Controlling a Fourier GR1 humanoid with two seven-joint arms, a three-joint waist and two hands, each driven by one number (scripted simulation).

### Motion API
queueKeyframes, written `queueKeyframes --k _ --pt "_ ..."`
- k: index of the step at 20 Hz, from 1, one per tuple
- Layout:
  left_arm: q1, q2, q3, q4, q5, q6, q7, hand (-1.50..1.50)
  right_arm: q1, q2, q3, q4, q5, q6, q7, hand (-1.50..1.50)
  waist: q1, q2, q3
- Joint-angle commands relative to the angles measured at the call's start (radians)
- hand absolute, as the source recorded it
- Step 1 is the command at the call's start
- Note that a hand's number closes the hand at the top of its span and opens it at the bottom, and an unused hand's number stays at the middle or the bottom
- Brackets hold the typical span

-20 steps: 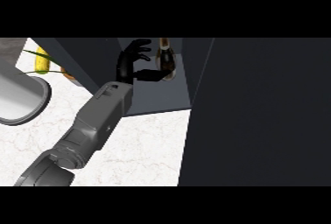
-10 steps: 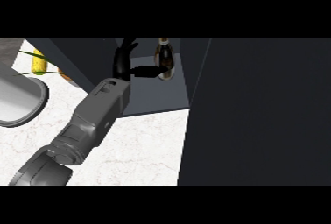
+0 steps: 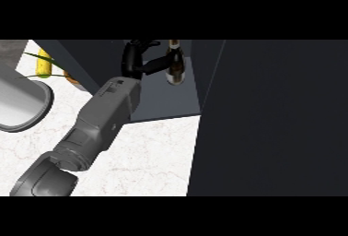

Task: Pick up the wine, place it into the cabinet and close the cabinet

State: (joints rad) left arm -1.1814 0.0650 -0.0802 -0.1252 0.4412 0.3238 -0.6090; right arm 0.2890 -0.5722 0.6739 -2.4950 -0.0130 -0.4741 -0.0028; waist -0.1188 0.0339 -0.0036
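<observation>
Wine (image 3: 175,64) is inside the cabinet (image 3: 163,99); your left hand (image 3: 139,60) is open beside it. You've yet to close the door (image 3: 272,115).

One wine bottle (image 3: 175,64) in view, one dark cabinet (image 3: 272,115), and just one hand (image 3: 136,57) on one grey forearm (image 3: 102,117) showing! Off to the left: one grey round vessel (image 3: 20,103), one yellow object (image 3: 45,62), one green-leafed plant (image 3: 48,57).
</observation>
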Motion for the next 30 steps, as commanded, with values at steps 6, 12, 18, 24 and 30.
queueKeyframes --k 6,12,18,24,30 --pt "-0.013 -0.011 0.036 -0.034 0.027 -0.205 -0.038 -1.5 0.056 -0.037 -0.025 -0.168 -0.047 -0.008 0.073 -1.5 0.04 -0.013 0.002" --pt "-0.048 -0.063 0.049 -0.05 0.033 -0.198 0.011 -1.5 0.053 -0.03 -0.027 -0.195 -0.021 -0.038 0.127 -1.5 0.074 -0.025 0.002" --pt "-0.011 -0.065 0.032 -0.095 0.025 -0.202 0.023 -1.5 0.14 -0.08 -0.049 -0.23 -0.022 -0.034 0.095 -1.5 0.086 -0.037 0.003" --pt "0.069 -0.065 -0.015 -0.199 0.081 -0.242 0.04 -1.5 0.157 -0.094 -0.058 -0.255 -0.028 -0.04 0.086 -1.5 0.086 -0.047 0.003" --pt "0.202 -0.065 -0.087 -0.357 0.139 -0.307 0.064 -1.5 0.134 -0.089 -0.081 -0.231 -0.054 -0.047 0.113 -1.5 0.109 -0.051 0.003"
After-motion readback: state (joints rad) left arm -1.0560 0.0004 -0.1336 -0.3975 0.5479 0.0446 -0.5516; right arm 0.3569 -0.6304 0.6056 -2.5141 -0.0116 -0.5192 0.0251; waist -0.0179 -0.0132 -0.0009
